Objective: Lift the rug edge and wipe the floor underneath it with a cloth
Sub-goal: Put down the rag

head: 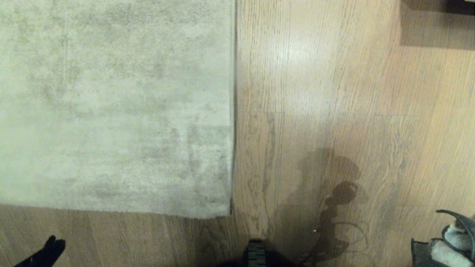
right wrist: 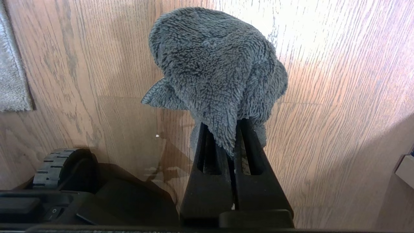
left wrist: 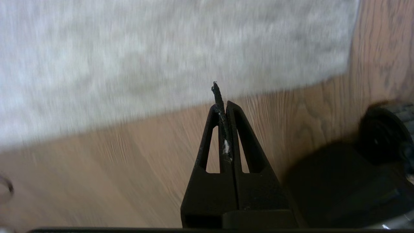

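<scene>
Grey-beige rug edge point(head: 233, 111) lies flat on the floor point(head: 334, 92), corner at six o'clock; likely limp, best pinched there. Left claw point(left wrist: 223, 106) closed, empty; right claw point(right wrist: 231, 136) grips the soft cloth point(right wrist: 216, 68).

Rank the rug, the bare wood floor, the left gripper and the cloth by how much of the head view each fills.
1. Floor, slightly more than the rug.
2. Rug, lying flat.
3. Cloth, cut off at the frame's corner, held by the right gripper.
4. Left gripper, only its shut tip showing.
Cloth looks clearly larger than gripper tip.
</scene>
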Motion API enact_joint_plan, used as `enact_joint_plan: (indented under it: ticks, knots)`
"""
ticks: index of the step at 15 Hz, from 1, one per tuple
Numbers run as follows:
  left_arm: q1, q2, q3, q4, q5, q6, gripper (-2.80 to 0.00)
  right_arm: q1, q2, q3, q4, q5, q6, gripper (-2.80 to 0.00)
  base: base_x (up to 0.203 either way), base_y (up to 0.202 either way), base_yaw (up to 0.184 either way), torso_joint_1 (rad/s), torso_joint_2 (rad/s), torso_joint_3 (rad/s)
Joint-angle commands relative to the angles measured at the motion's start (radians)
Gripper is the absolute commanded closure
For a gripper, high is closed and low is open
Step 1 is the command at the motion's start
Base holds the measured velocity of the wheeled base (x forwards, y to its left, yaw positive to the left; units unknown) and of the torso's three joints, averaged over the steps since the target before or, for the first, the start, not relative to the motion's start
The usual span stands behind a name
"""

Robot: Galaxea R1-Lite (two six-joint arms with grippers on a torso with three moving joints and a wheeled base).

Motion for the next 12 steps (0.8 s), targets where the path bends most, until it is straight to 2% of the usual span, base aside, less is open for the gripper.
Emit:
enact_joint_plan:
  ticks: [1,6,10,12]
  knots:
    - [0.023,-0.202,0.003,0.149,-0.001,-0.016,0.00,0.001,0.001,0.000,-0.001,0.000,-0.001,0.00,0.000,0.000,0.000,0.000,0.00,0.000]
    - [-0.003,-0.436,0.004,0.339,0.044,-0.061,0.00,0.000,0.001,0.000,-0.001,0.000,-0.001,0.00,0.000,0.000,0.000,0.000,0.00,0.000]
    - [-0.014,-0.583,0.004,0.371,0.065,-0.131,0.00,0.000,0.001,0.000,-0.001,0.000,-0.001,0.00,0.000,0.000,0.000,0.000,0.00,0.000]
    - [-0.016,-0.601,0.004,0.377,0.074,-0.156,0.00,0.000,0.001,0.000,-0.001,0.001,-0.001,0.00,0.000,0.000,0.000,0.000,0.00,0.000]
